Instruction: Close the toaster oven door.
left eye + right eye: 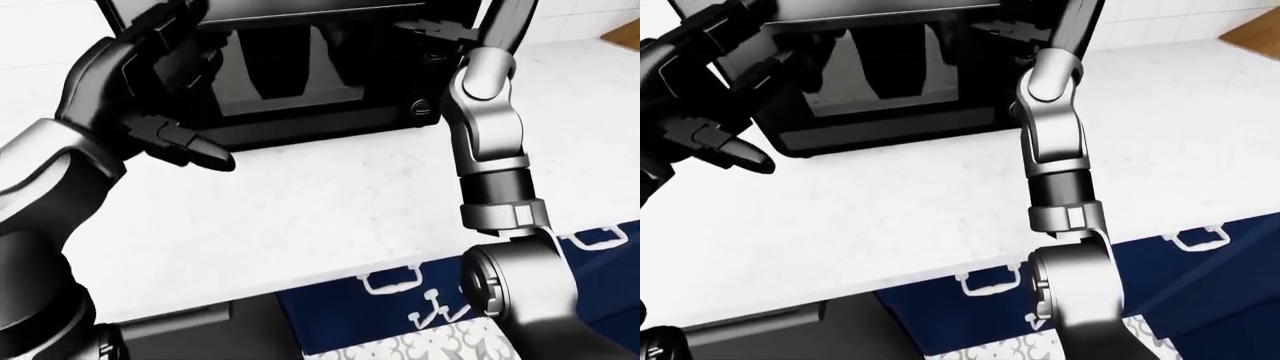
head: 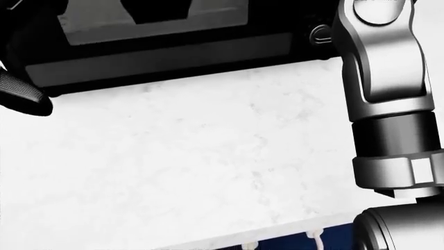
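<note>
The black toaster oven stands at the top of the left-eye view on the white counter. Its glass door stands about upright against the oven's face. My left hand is open, fingers spread, by the oven's left edge, with its thumb over the counter. My right arm rises from the lower right. My right hand has its fingers stretched out at the door's upper right corner. Whether it touches the door I cannot tell.
A knob sits at the oven's lower right. Navy drawers with white handles run below the counter edge, with a patterned floor below them. A wooden thing lies at the top right. A dark appliance is at the bottom left.
</note>
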